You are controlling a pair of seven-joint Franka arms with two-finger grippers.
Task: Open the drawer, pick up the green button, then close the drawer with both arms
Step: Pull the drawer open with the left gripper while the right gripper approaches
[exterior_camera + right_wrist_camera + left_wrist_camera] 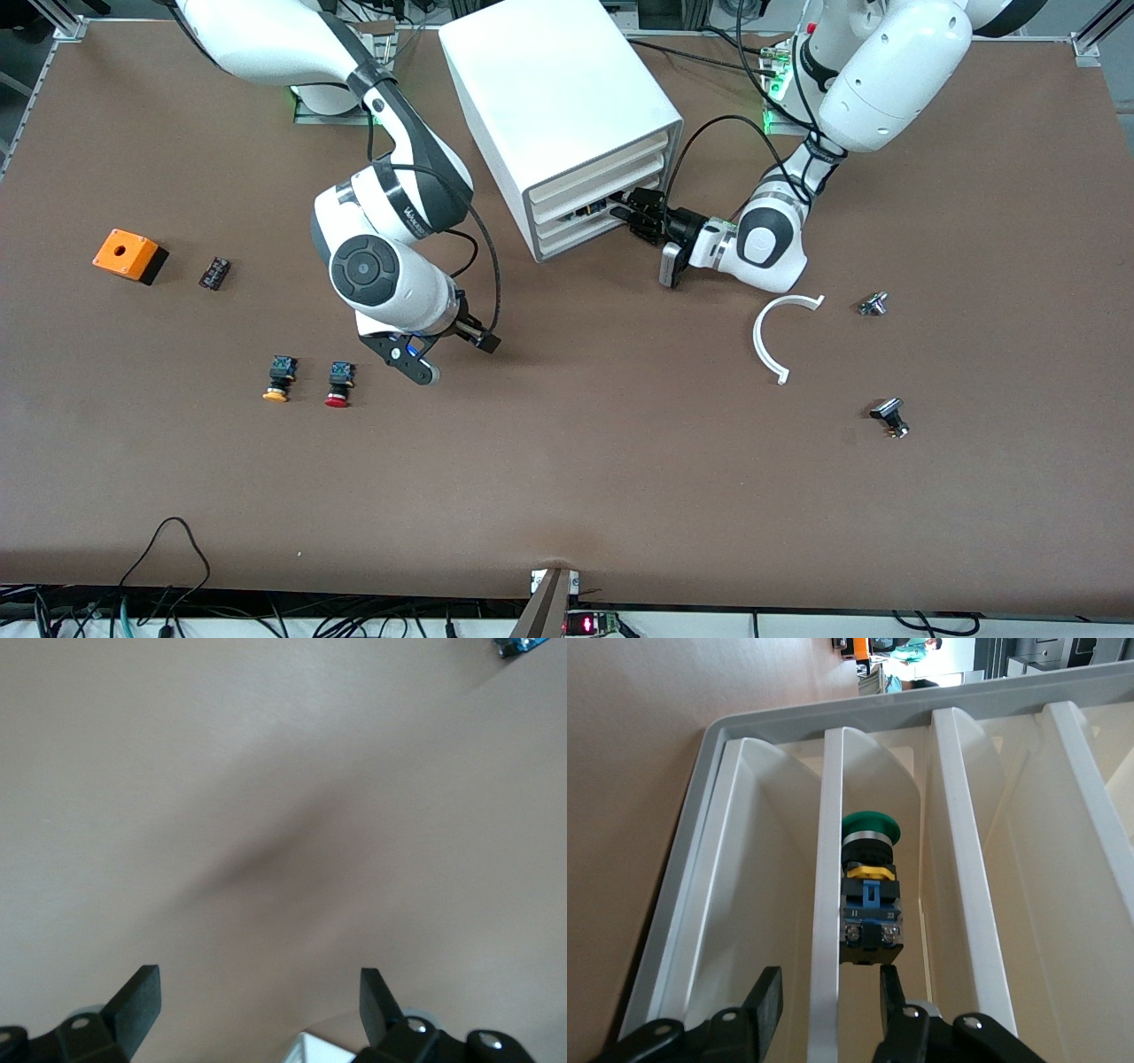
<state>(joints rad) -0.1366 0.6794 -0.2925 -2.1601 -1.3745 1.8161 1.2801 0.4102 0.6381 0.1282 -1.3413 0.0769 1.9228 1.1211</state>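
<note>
You are looking at a robotics lab bench. Two white arms [381, 221] are bolted at the edge of a brown-covered table [567, 461] framed by aluminium extrusion rails [1094, 35]. Loose cables [168, 549] trail along the table's near edge, and small electrical parts [215, 272] lie scattered on its surface.

Table [567, 496]: brown, matte top.
Cabinet [558, 97]: white box, stands near the robots' bases.
Orange box [128, 255]: toward the right arm's end, a small black block [213, 272] beside it.
Yellow button [280, 378] and red button [338, 384]: side by side, nearer the front camera.
White curved strip [775, 337]: toward the left arm's end.
Two small metal parts [873, 305] [889, 416]: near that strip, well apart.
</note>
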